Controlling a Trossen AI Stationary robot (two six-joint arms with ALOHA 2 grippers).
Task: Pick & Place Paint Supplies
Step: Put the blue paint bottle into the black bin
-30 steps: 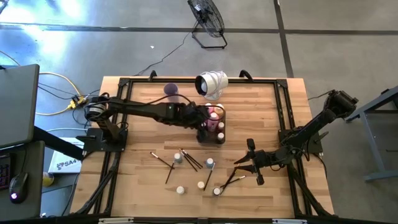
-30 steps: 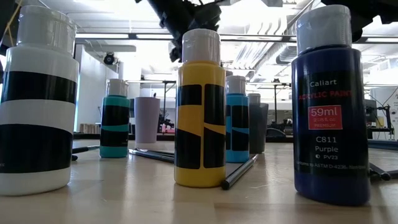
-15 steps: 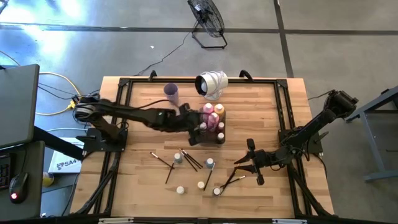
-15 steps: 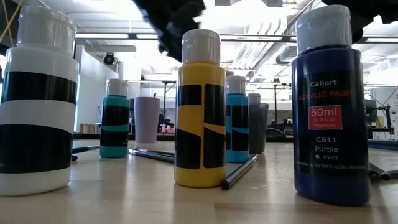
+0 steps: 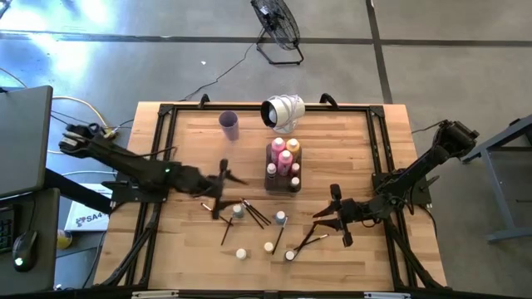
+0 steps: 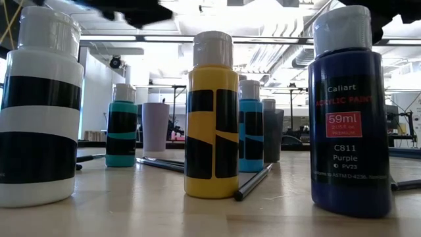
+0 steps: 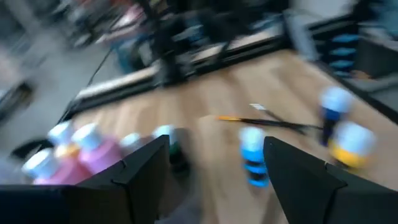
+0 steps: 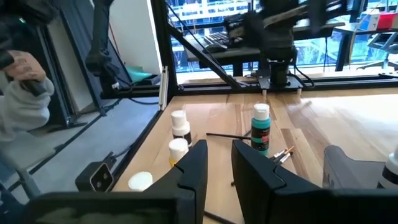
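At the table's front edge stand three paint bottles in a row: a white-and-black bottle (image 6: 41,112), a yellow bottle (image 6: 212,115) and a purple bottle (image 6: 347,112), all upright with white caps. A dark paintbrush (image 6: 253,182) lies flat just beside the yellow bottle. From above, more paintbrushes (image 5: 253,213) lie scattered among these bottles, flat on the wooden table (image 5: 183,241). A little farther back stand a teal bottle (image 6: 123,125) and a blue bottle (image 6: 250,128), also upright. To the right at about this depth, the right gripper (image 5: 324,218) hangs well above the table beside a brush; its fingers (image 8: 196,163) stand close together with only a narrow gap, and nothing is held between them. To the left, the left gripper (image 5: 226,184) is above the table near the teal bottle, its fingers (image 7: 146,171) spread wide apart with nothing between them; its own view is blurred. Behind the blue bottle sits the black tray (image 5: 271,184), holding upright pink bottles (image 5: 278,148) and an orange bottle (image 5: 292,146) along with a few smaller bottles. Farther back and to the left, well apart from the tray, the lilac cup (image 5: 229,124) stands upright. At the table's far edge sits a white rounded object (image 5: 284,112).
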